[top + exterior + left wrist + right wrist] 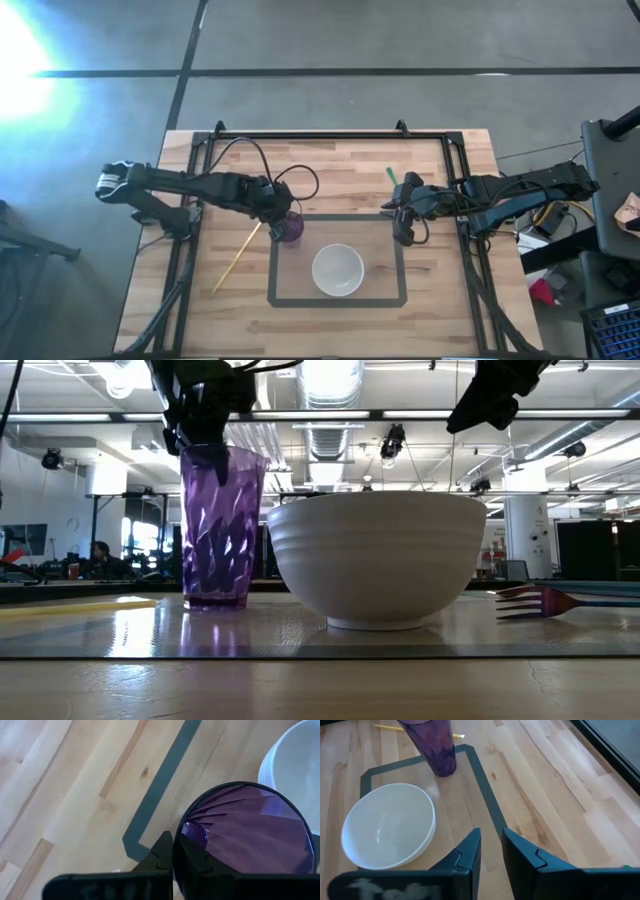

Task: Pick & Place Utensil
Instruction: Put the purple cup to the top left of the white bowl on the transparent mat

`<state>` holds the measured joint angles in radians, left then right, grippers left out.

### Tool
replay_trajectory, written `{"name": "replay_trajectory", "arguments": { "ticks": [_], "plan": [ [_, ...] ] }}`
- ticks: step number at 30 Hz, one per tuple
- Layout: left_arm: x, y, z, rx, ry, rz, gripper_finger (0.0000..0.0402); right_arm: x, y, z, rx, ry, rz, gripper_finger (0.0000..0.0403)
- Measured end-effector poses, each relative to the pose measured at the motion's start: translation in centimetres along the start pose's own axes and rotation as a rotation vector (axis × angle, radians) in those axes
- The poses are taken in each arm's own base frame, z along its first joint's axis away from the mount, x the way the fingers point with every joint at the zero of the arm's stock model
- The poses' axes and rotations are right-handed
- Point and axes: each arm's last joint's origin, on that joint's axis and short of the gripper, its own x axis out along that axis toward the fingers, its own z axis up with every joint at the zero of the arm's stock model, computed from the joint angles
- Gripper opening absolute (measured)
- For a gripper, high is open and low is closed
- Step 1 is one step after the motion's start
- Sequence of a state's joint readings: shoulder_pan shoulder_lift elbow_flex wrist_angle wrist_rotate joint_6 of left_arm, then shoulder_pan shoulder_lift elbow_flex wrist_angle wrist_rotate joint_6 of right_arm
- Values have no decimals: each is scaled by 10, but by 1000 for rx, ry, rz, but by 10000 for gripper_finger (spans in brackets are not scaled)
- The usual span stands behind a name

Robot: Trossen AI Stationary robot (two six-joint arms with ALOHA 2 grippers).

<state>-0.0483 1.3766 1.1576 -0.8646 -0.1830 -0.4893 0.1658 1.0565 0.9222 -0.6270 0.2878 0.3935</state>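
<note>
Currently the left gripper (283, 217) is pinching the purple cup's (291, 229) rim in nearly closed jaws, the right gripper (402, 230) is hovering slightly open and empty, and the fork (560, 601) probably needs grasping next.

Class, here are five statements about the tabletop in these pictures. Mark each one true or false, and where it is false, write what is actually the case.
1. The purple cup stands upright on the table. True.
2. The left gripper is at the rim of the purple cup. True.
3. The white bowl holds a fork. False: the bowl is empty; the fork lies on the table.
4. The right gripper grips the yellow chopstick. False: it holds nothing, and the chopstick lies on the wood beside the cup.
5. The white bowl sits outside the taped rectangle. False: it sits inside it.
</note>
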Motion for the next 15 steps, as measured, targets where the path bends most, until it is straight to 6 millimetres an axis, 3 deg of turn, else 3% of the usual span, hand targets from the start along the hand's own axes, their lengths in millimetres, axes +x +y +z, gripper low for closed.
{"name": "replay_trajectory", "arguments": {
  "ticks": [8, 15],
  "plan": [
    [0, 0, 0, 25, -1, 0, 7, 0, 0, 0, 0, 1, 0, 69],
    [0, 0, 0, 44, 1, -2, 36, 0, 0, 0, -1, 1, -1, 65]
  ]
}}
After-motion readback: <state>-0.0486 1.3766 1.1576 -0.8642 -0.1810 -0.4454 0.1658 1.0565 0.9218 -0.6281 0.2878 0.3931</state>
